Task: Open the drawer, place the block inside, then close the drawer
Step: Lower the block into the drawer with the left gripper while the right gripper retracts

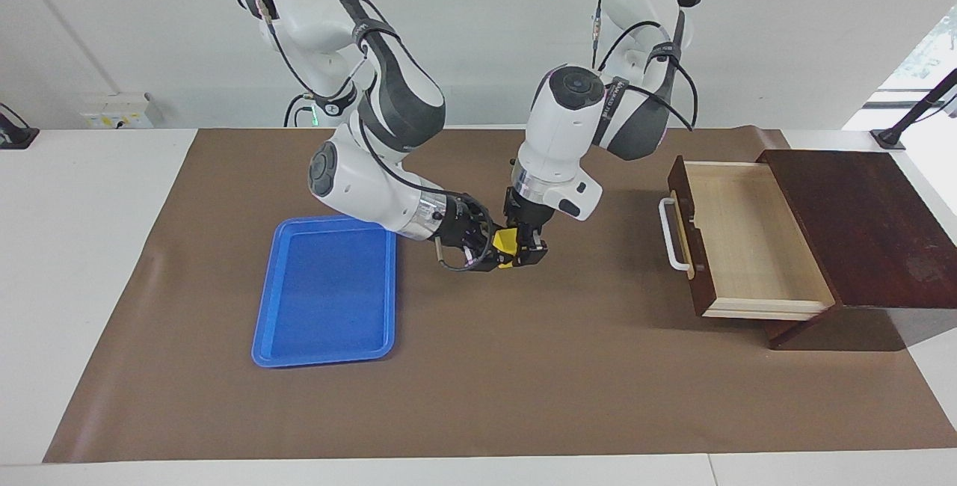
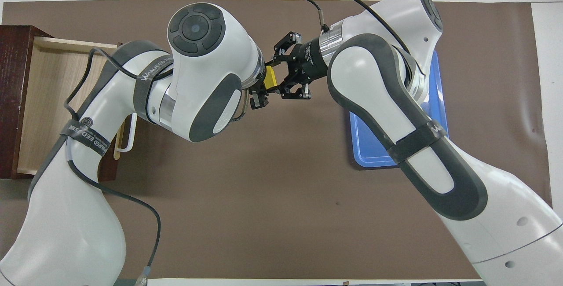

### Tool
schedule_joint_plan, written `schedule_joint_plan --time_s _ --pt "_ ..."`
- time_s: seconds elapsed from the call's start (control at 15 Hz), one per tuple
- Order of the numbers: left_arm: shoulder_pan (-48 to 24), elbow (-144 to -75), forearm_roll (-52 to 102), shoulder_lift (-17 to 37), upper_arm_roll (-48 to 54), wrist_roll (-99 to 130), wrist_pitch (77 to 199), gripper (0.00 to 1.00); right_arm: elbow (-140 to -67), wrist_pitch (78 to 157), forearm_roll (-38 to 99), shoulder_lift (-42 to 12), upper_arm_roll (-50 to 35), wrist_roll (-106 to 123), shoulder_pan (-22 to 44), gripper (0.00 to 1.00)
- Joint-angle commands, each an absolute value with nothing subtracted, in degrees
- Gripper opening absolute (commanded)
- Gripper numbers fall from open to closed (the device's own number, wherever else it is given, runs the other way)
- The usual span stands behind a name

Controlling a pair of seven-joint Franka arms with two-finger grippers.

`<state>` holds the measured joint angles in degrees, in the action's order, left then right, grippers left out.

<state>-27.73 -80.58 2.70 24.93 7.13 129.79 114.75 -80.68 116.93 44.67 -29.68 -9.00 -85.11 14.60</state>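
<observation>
Block (image 1: 505, 243) first: a small bright yellow cube, raised over the bare brown mat (image 1: 478, 381) between the blue tray (image 1: 327, 290) and the drawer (image 1: 740, 239), and caught between my two grippers at once. My right gripper (image 1: 490, 249) reaches in sideways from the tray end and looks closed on the cube; my left gripper (image 1: 529, 248) comes down from above with its fingers about the same cube, though I cannot tell whether they have clamped or only bracket it. I judge the block light, stiff and square-faced, so it should sit firm wherever two flat opposite faces are pinched; its smooth faces could slide if I squeeze at an edge or corner, and with both grippers crowding so small a thing, only one free pair of faces is left for the taker. It looks in no way fragile. I read this as a handover, and the danger is one gripper letting go before the other holds. Farther toward the left arm's end, the drawer stands pulled out of its dark wooden box (image 1: 860, 224), its pale interior showing nothing in it, its white bar handle (image 1: 675, 235) facing the mat. For writing, the dark straps on my arms (image 2: 151, 71) carry white lettering that begins "WON"; the rest I cannot make out, and the gripper's small label is too fine to read.
</observation>
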Motion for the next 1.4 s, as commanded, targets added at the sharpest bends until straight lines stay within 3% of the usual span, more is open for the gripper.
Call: schedule_joint_plan --time_s 0.0,0.4,0.6,0.93,1.07,1.33 --pt "-27.5 -80.5 3.1 23.7 6.4 129.4 112.2 0.00 -81.6 117.2 47.2 -28.4 -9.0 -88.3 12.9 1.00" --pt "-19.1 -80.6 3.5 18.2 6.3 113.9 98.6 0.00 -81.6 115.7 46.5 -27.2 -8.8 -88.0 9.9 1.00" --pt "-10.9 -80.9 3.5 14.3 6.3 99.7 91.2 0.00 -81.5 110.6 45.1 -25.8 -8.6 -83.4 5.6 1.00" --pt "0.9 -85.9 2.9 10.5 6.1 79.5 92.4 0.00 -81.5 98.1 33.3 -21.7 -8.6 -67.3 -0.4 1.00" --pt "3.0 -91.7 0.8 8.0 5.9 76.2 96.9 0.00 -81.5 93.8 28.1 -20.3 -8.6 -56.7 -2.0 1.00" --pt "4.2 -111.2 -1.8 0.4 5.9 74.7 112.9 0.00 -81.6 88.8 14.8 -17.3 -8.6 -29.8 -4.2 1.00"
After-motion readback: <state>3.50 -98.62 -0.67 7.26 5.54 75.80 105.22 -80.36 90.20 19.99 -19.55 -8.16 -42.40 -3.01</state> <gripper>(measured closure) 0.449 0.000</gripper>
